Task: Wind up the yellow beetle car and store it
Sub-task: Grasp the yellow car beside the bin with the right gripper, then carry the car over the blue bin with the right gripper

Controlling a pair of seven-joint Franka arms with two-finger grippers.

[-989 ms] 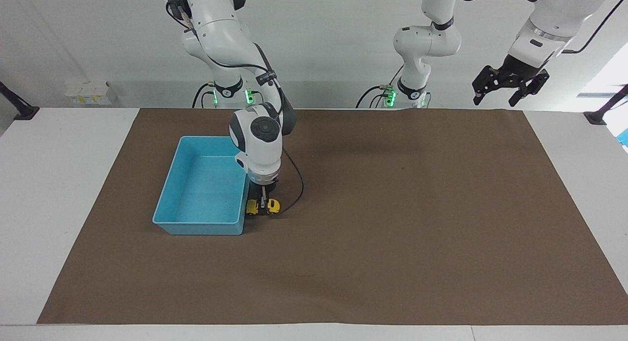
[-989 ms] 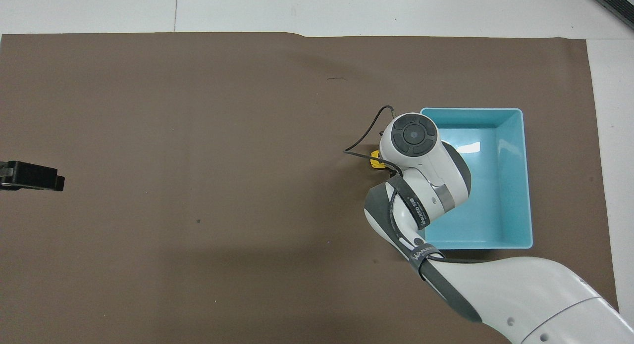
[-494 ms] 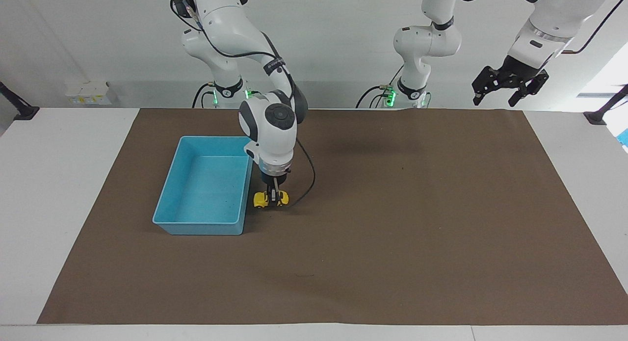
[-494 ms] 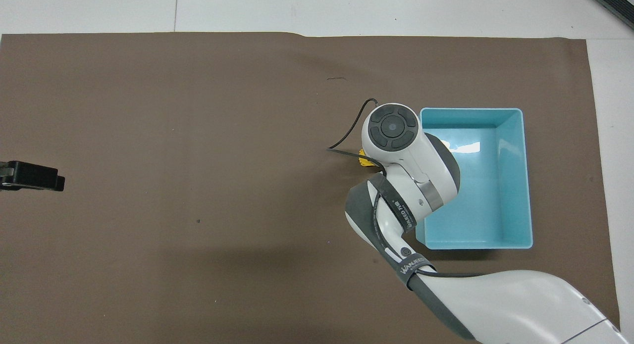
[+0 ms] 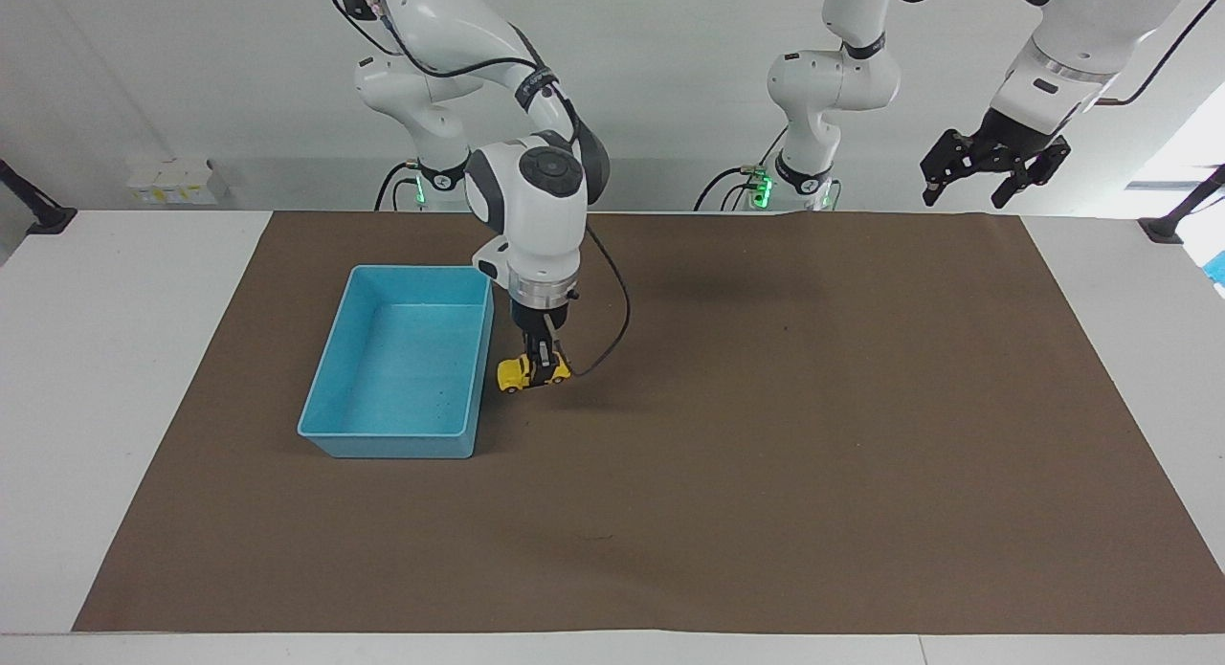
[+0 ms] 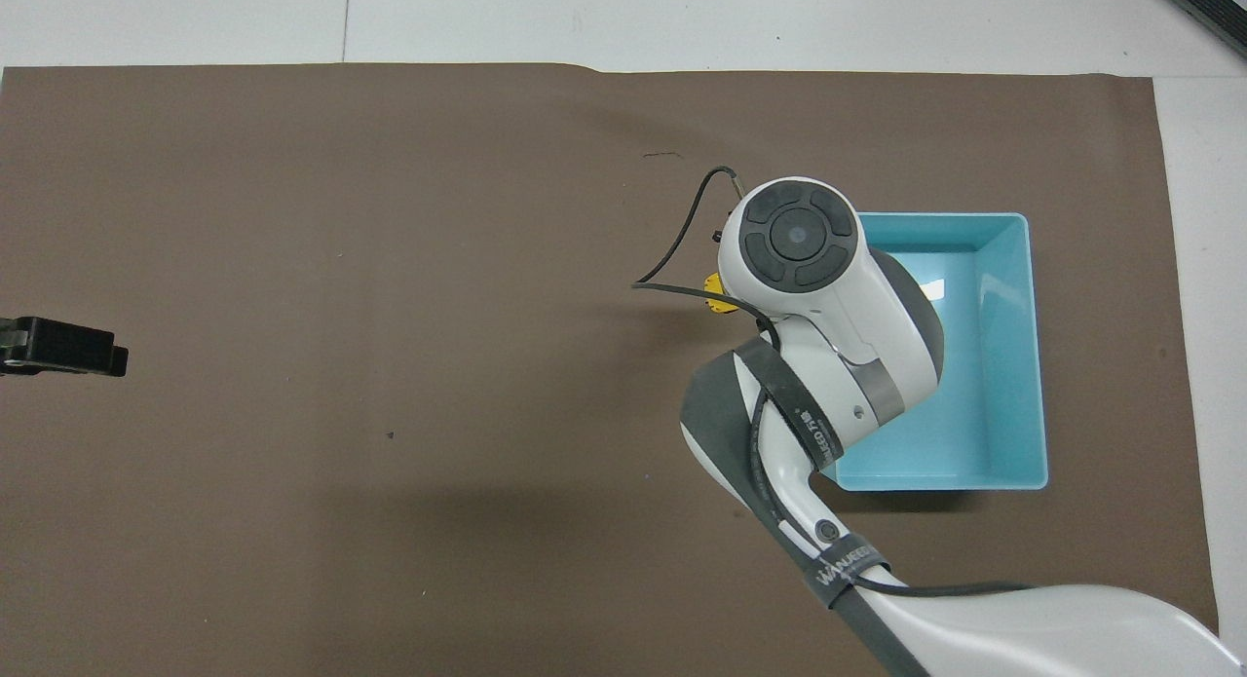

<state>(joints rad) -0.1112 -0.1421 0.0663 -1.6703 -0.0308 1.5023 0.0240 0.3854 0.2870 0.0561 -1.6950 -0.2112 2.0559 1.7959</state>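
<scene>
The yellow beetle car (image 5: 532, 370) hangs a little above the brown mat, tilted, beside the light blue bin (image 5: 397, 359). My right gripper (image 5: 544, 361) is shut on it from above, pointing down at a slight tilt. In the overhead view only a yellow sliver of the car (image 6: 719, 299) shows past the right arm's wrist, and the bin (image 6: 1013, 365) is partly covered by that arm. My left gripper (image 5: 995, 172) waits open, high above the left arm's end of the table; its tip (image 6: 63, 347) shows at the edge of the overhead view.
A brown mat (image 5: 766, 454) covers most of the white table. The bin holds nothing that I can see. A black cable (image 5: 617, 311) loops from the right wrist beside the car.
The right gripper has lifted the car off the mat and carried it up and slightly away from the bin wall. The left arm has not moved.
</scene>
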